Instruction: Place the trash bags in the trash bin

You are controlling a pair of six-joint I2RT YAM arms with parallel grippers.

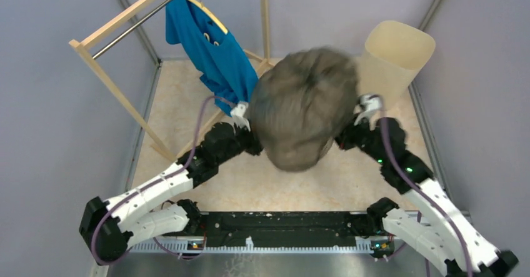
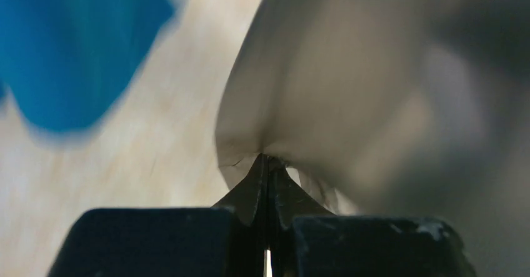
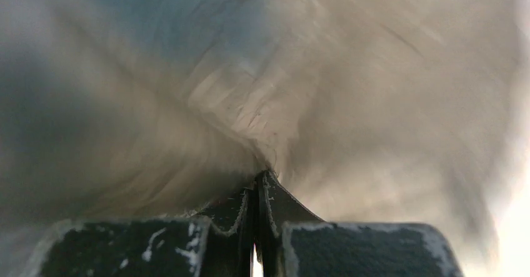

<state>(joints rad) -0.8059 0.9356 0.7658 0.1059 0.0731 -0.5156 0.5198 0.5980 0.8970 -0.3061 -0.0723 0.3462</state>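
Observation:
The trash bag is a thin, see-through brown-grey bag, billowed wide and blurred, held up between both arms in the middle of the top view. My left gripper is shut on its left edge; the left wrist view shows the fingertips pinching the film. My right gripper is shut on its right edge; the right wrist view shows the same pinch on the bag. The cream-beige trash bin stands at the back right, just beyond the right gripper.
A wooden clothes rack stands at the back left with a blue shirt on a hanger, close to the bag's left side. The shirt also shows in the left wrist view. Grey walls enclose the beige floor.

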